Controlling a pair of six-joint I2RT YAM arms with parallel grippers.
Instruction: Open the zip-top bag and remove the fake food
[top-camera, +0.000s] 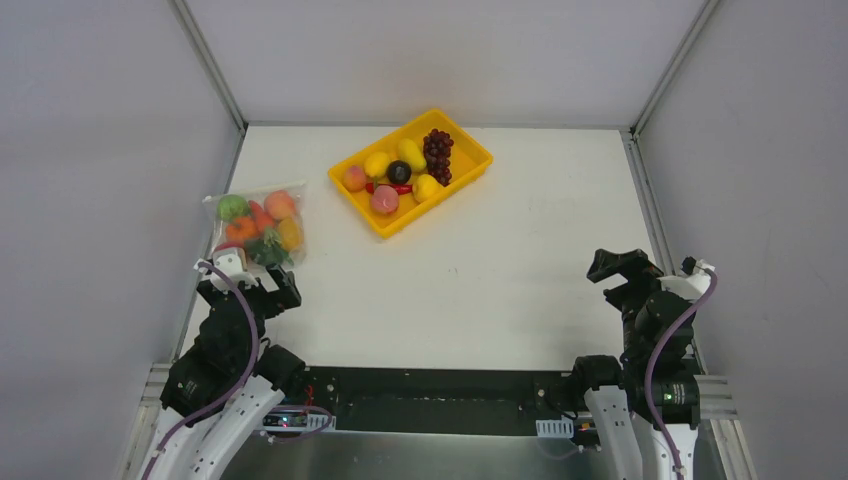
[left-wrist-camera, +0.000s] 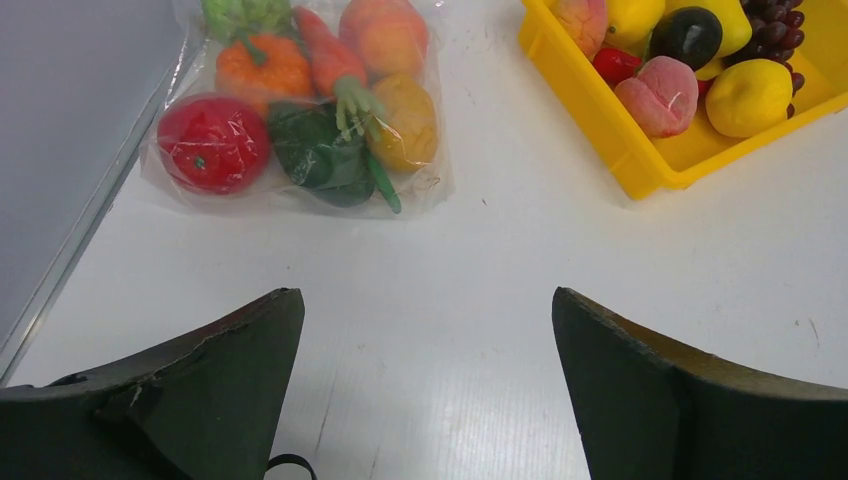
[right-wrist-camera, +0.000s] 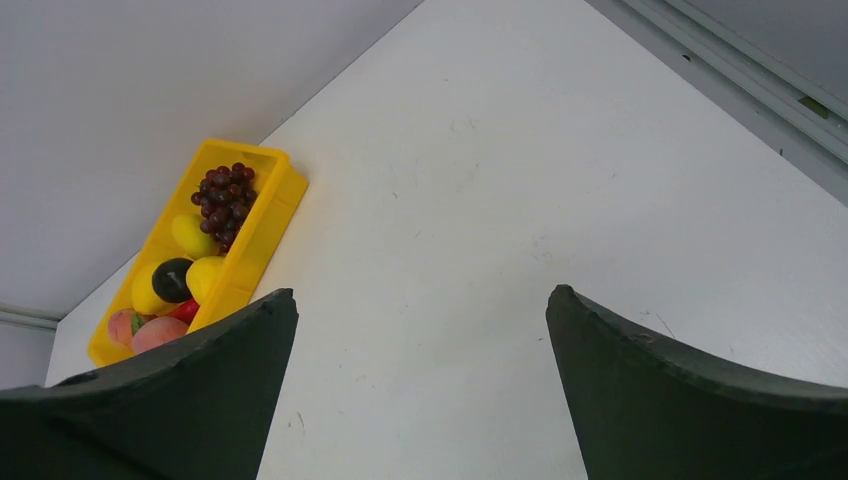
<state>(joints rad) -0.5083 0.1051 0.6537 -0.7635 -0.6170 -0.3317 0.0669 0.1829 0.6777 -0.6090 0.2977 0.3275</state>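
Observation:
The clear zip-top bag lies flat at the table's left edge, and it also shows in the left wrist view. It holds fake food: a red ball, a carrot, a dark green piece, a yellow-orange fruit, an orange and a peach. My left gripper is open and empty, just near of the bag, with bare table between its fingertips. My right gripper is open and empty over the table's right side.
A yellow tray stands at the back centre with more plastic fruit and a dark purple grape bunch. It also shows in the left wrist view and the right wrist view. Grey walls stand on three sides.

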